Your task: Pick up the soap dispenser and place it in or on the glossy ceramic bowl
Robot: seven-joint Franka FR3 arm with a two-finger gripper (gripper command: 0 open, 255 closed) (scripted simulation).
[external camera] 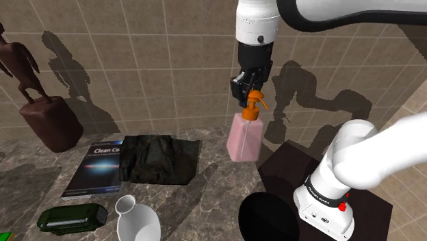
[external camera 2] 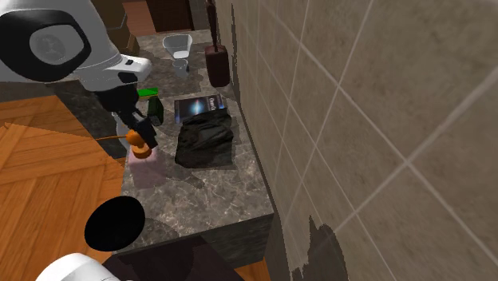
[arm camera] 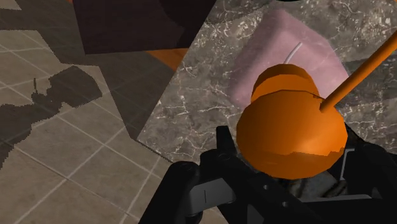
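The soap dispenser has a pale pink block body (external camera: 244,139) (external camera 2: 144,169) (arm camera: 280,54) and an orange pump head (external camera: 253,104) (arm camera: 290,130). My black gripper (external camera: 250,94) (external camera 2: 141,132) (arm camera: 286,175) is shut on the pump head from above. The bottle hangs slightly tilted over the marble counter (external camera: 205,198). I cannot tell whether its base touches the stone. A round black bowl (external camera: 268,216) (external camera 2: 114,224) sits at the counter's near end, beside the stand and a short way from the bottle.
A dark crumpled cloth (external camera: 159,159), a book (external camera: 96,168), a green case (external camera: 72,218), a white jug (external camera: 135,219) and a brown carved figure (external camera: 42,113) spread along the counter toward the shoulder view's left. A tiled wall (external camera: 171,68) backs it. The dark stand (external camera: 294,164) is at the lower right.
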